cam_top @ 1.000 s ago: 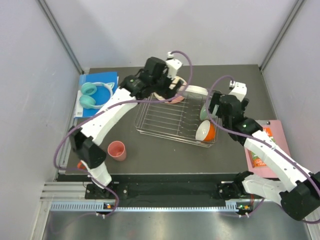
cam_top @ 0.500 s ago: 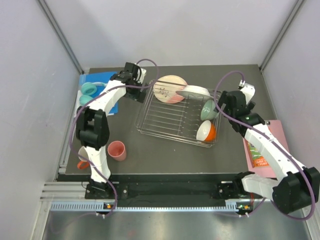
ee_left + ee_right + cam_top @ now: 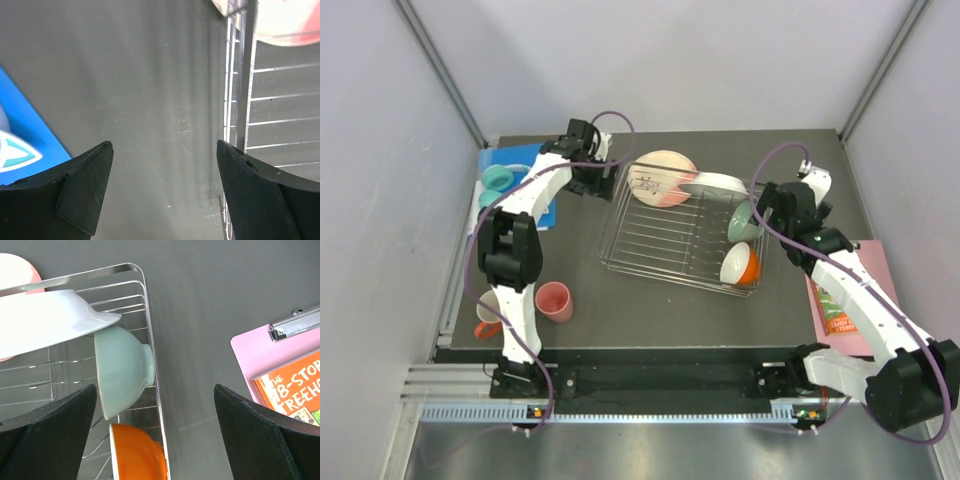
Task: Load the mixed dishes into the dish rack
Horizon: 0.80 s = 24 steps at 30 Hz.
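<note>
The dish rack (image 3: 665,240) holds the pink-and-cream plate (image 3: 663,175), the white plate (image 3: 715,183), the mint-green bowl (image 3: 742,222) and the orange bowl (image 3: 738,264). The pink cup (image 3: 554,300) stands on the table at front left. The orange mug (image 3: 486,315) is partly hidden behind the left arm. My left gripper (image 3: 603,180) is open and empty just left of the rack (image 3: 240,100), over bare table (image 3: 163,145). My right gripper (image 3: 765,215) is open and empty (image 3: 155,388) above the rack's right rim (image 3: 150,315), beside the mint bowl (image 3: 125,370) and orange bowl (image 3: 137,455).
A flat blue board (image 3: 510,170) with a teal ring-shaped object (image 3: 496,188) lies at back left; its corner shows in the left wrist view (image 3: 20,130). A pink clipboard (image 3: 865,290) with an orange book (image 3: 295,385) lies right of the rack. Grey walls enclose the table.
My left gripper has drawn back from the pink-and-cream plate to the rack's left side. My right gripper has stayed beside the mint bowl. The rack has shifted slightly right.
</note>
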Each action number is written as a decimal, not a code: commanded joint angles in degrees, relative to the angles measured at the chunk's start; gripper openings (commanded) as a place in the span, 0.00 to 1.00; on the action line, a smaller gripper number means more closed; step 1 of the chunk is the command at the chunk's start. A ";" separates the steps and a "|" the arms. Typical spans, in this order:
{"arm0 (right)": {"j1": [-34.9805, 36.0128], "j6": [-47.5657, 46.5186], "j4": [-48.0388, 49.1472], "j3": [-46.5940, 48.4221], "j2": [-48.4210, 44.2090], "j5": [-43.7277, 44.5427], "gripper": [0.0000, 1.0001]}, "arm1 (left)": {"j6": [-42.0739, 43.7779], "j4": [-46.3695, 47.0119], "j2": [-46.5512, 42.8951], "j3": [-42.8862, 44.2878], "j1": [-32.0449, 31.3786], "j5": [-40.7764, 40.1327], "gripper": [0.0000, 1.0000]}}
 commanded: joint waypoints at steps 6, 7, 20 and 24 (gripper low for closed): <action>-0.71 -1.28 2.60 -0.97 -0.60 -1.50 1.00 | -6.57 3.48 -6.70 2.15 1.91 2.44 0.89; -0.80 -1.46 2.60 -0.96 -0.77 -1.32 1.00 | -7.44 4.52 -7.05 1.89 2.35 3.75 0.90; -0.80 -3.39 1.20 0.62 -0.33 -0.18 1.00 | -10.70 5.68 -2.32 -2.69 1.73 21.96 0.70; -0.89 -4.10 1.02 1.06 -0.60 0.61 1.00 | -9.83 5.50 -0.82 -1.81 1.03 21.18 0.65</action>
